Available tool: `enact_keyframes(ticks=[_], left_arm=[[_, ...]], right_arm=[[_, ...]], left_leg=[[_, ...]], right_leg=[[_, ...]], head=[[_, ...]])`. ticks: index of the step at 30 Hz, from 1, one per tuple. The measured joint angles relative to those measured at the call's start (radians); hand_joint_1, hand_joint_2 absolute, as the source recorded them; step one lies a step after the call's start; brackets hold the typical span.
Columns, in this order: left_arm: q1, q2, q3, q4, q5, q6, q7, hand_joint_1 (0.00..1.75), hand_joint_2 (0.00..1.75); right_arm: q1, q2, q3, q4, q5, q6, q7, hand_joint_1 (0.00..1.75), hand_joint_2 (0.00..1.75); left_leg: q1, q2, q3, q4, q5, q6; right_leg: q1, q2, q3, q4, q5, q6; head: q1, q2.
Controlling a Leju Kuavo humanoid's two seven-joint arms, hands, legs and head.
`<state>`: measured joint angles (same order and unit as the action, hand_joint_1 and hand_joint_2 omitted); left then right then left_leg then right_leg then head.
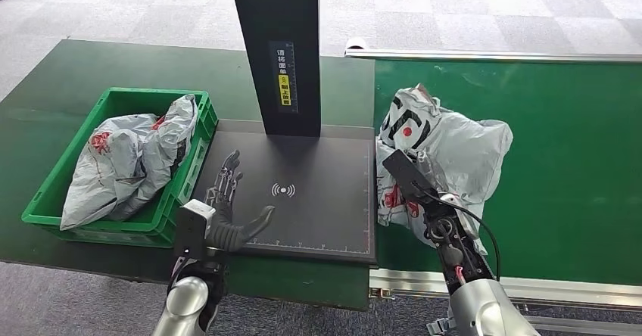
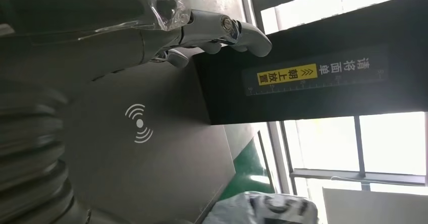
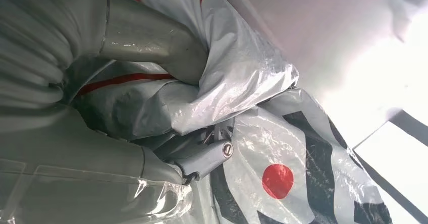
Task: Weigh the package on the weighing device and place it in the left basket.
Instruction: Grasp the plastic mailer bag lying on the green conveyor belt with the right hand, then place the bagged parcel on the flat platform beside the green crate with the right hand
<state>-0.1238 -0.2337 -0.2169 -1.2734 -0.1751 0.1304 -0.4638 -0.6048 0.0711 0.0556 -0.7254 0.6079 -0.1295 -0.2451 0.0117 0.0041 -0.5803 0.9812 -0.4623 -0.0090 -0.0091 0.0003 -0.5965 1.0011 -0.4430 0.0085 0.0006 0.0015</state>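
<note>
A grey plastic package (image 1: pixel 454 150) with black, white and red print is held up above the green conveyor belt, just right of the black weighing device (image 1: pixel 303 192). My right hand (image 1: pixel 412 181) grips its near left side; in the right wrist view the thumb (image 3: pixel 151 45) and fingers (image 3: pixel 202 158) press into the crumpled package (image 3: pixel 262 148). My left hand (image 1: pixel 227 207) hovers open over the near left part of the scale platform, fingers spread. The left wrist view has its fingers (image 2: pixel 222 30) above the platform's wireless mark (image 2: pixel 139 123). The green basket (image 1: pixel 49 188) sits left of the scale.
The basket holds another grey package (image 1: pixel 129 158). A black post (image 1: pixel 280 52) with a yellow label rises from the back of the scale. The green conveyor belt (image 1: pixel 568 139) stretches to the right, with a metal rail along its near edge.
</note>
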Motion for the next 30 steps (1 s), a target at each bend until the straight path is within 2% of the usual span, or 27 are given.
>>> enact_keyframes(ticks=[3, 7, 13, 23, 27, 30], left_arm=[[0.000, 0.000, 0.000, 0.000, 0.007, 0.006, -0.014, 0.00, 1.75], [0.000, 0.000, 0.000, 0.000, 0.023, 0.019, -0.041, 0.00, 1.75], [-0.001, 0.000, 0.002, 0.000, 0.068, 0.060, -0.098, 0.00, 1.75], [-0.033, 0.000, 0.000, 0.000, 0.112, 0.091, -0.145, 0.00, 1.75], [-0.042, -0.005, 0.000, -0.001, 0.156, 0.099, -0.169, 0.00, 1.75], [-0.047, -0.010, 0.000, -0.001, 0.167, 0.102, -0.173, 0.00, 1.75]], right_arm=[[0.021, 0.019, -0.026, -0.100, -0.137, -0.071, -0.087, 1.75, 1.75], [0.048, 0.041, -0.045, -0.208, -0.246, -0.139, -0.175, 1.75, 1.75], [0.091, 0.060, -0.049, -0.330, -0.325, -0.187, -0.256, 1.75, 1.75], [0.108, 0.079, 0.040, -0.388, -0.338, -0.015, -0.270, 1.75, 1.75], [0.064, 0.076, 0.123, -0.365, -0.265, 0.115, -0.271, 1.75, 1.75], [0.033, 0.078, 0.176, -0.344, -0.255, 0.147, -0.270, 1.75, 1.75]], left_leg=[[0.000, 0.000, 0.000, 0.000, 0.000, 0.000], [0.000, 0.000, 0.000, 0.000, 0.000, 0.000], [0.000, -0.001, 0.000, 0.000, 0.000, 0.000], [0.000, -0.001, 0.000, 0.000, 0.000, 0.000], [0.000, 0.002, 0.000, 0.000, 0.000, 0.000], [0.000, -0.002, 0.000, 0.000, 0.000, 0.000]], right_leg=[[0.000, 0.000, 0.000, 0.000, 0.000, 0.000], [0.000, 0.000, 0.000, 0.000, 0.000, 0.000], [0.000, 0.000, 0.000, 0.000, 0.000, 0.000], [0.000, 0.000, 0.000, 0.000, 0.000, 0.000], [0.000, 0.001, 0.000, 0.000, 0.000, 0.000], [0.000, -0.002, 0.001, 0.000, 0.000, 0.000]], head=[[0.000, 0.000], [0.000, 0.000], [0.000, 0.000], [0.000, 0.000], [0.000, 0.000], [0.000, 0.000]])
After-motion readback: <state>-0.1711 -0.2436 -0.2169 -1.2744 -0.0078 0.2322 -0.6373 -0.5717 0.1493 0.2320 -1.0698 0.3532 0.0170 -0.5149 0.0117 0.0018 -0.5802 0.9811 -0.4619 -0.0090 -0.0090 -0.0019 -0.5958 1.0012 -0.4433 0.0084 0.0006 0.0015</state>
